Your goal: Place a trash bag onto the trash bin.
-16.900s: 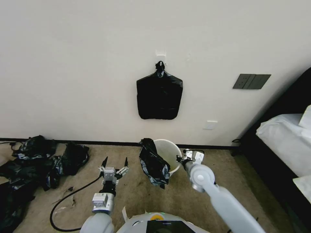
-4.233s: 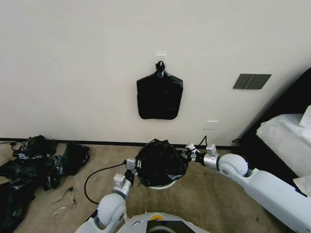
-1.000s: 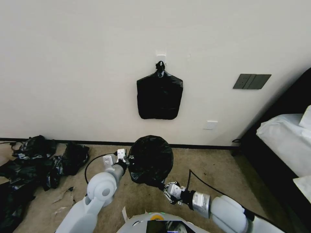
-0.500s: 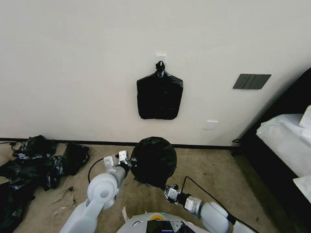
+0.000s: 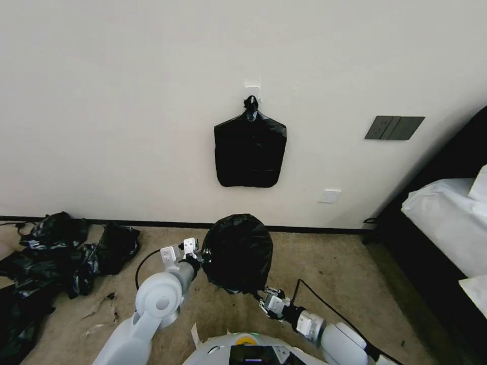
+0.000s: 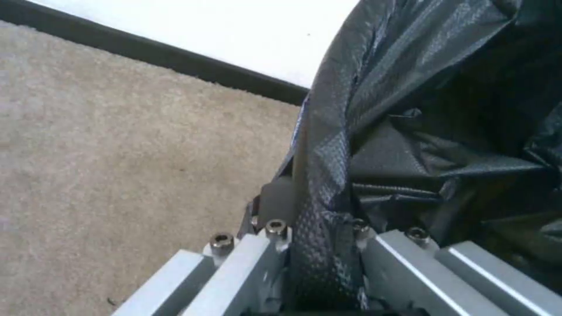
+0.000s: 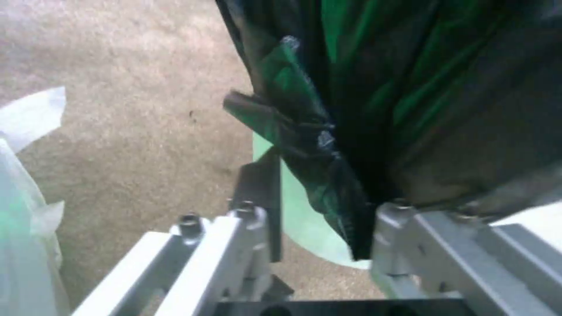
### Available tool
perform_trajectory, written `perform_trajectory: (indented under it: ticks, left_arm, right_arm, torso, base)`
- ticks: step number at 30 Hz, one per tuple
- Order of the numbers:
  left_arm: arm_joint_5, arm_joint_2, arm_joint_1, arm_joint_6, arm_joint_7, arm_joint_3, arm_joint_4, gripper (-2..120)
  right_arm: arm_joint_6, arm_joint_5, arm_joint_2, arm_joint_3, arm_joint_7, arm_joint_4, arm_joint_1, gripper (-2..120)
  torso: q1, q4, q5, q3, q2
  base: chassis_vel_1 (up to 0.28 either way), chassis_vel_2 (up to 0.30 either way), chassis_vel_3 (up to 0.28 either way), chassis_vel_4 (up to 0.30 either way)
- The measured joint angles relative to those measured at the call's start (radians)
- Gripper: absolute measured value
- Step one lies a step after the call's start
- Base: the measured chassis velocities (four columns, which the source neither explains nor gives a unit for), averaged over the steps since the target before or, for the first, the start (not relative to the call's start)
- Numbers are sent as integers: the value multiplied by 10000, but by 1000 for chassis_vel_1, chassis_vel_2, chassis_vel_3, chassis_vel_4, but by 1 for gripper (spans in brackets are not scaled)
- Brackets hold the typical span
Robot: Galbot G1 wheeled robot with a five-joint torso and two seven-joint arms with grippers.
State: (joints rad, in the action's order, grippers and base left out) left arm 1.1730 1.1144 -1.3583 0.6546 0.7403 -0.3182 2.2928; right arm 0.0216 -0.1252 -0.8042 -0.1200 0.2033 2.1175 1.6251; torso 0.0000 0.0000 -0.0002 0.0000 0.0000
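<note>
head view: the trash bag (image 5: 237, 253) lines the trash bin, its round black mouth open upward and its edge over the rim, standing on the carpet (image 5: 329, 258) close to the baseboard (image 5: 152, 223), directly below a flat black bundle (image 5: 249, 151) hung from a wall hook (image 5: 252, 89). the bin itself is covered from this angle. the left gripper (image 5: 202, 255) is at the bag's left side, touching the film. the right gripper (image 5: 264, 298) is at the bag's near lower edge, arm reaching in from the lower right. a heap of black bags (image 5: 56, 253) lies on the floor well apart to the left. a dark switch plate (image 5: 393, 127) and a white outlet (image 5: 330, 195) are on the wall; white bedding (image 5: 446, 218) is at the right edge.

left wrist view: the left gripper (image 6: 319, 245) has a fold of the trash bag (image 6: 410, 131) running between its fingers (image 6: 275, 202), which are closed onto the film. carpet (image 6: 117, 175) and baseboard (image 6: 146, 48) lie behind.

right wrist view: the right gripper (image 7: 319, 219) has its fingers (image 7: 261, 193) spread apart, with a crumpled hanging edge of the trash bag (image 7: 351, 109) lying between them, not pinched. a pale strip of the trash bin (image 7: 298, 224) shows just under that edge. carpet (image 7: 135, 123) is beyond it.
</note>
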Motion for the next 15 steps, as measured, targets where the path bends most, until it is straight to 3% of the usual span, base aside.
perform_trajectory:
  ticks: [12, 15]
  left_arm:
    - [71, 117, 136, -200, -21, -370, -358, 1]
    - [85, 78, 177, -252, -27, -469, -462, 1]
  right_arm:
    - [-1044, -214, -50, -221, 69, -11, 480, 68]
    - [-1547, -177, -91, -278, 72, -122, 489, 84]
  torso:
    - [0, 0, 2, 0, 0]
    - [0, 0, 3, 0, 0]
  base:
    - [0, 0, 0, 0]
    - [0, 0, 0, 0]
